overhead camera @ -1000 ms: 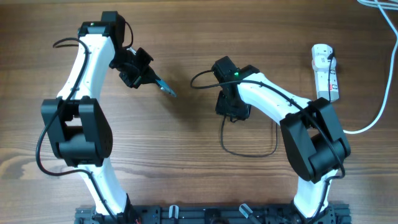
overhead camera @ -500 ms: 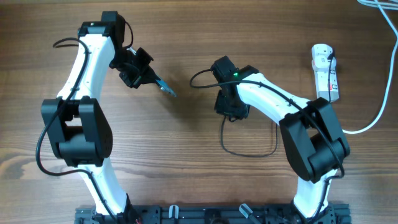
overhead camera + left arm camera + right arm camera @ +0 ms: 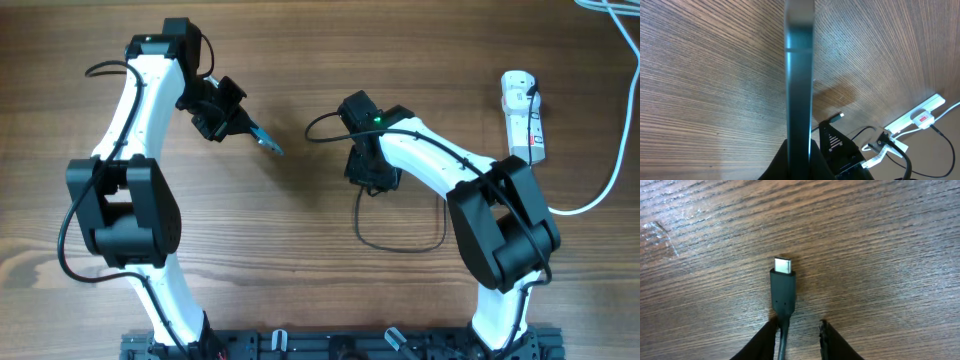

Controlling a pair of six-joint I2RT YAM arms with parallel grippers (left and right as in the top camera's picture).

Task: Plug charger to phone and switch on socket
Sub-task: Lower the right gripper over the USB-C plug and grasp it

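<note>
My left gripper [image 3: 238, 124] is shut on the phone [image 3: 266, 142], holding it off the table and edge-on. In the left wrist view the phone [image 3: 799, 75] is a dark upright strip rising from the fingers [image 3: 786, 157]. The charger's black connector [image 3: 783, 287] lies flat on the wood, metal tip pointing away. Its thin cable runs back between the fingers of my right gripper [image 3: 797, 326], touching the left finger [image 3: 767, 335]; a gap separates it from the right finger [image 3: 827, 335]. The cable loops on the table [image 3: 400, 246]. The socket [image 3: 522, 115] lies at the far right.
A white lead [image 3: 612, 175] curves from the socket area along the table's right edge. The socket [image 3: 917, 112] and my right arm [image 3: 840, 145] also show in the left wrist view. Bare wood lies between the two arms.
The right gripper's fingers have drawn closer together around the charger cable. The left arm and the phone have not moved.
</note>
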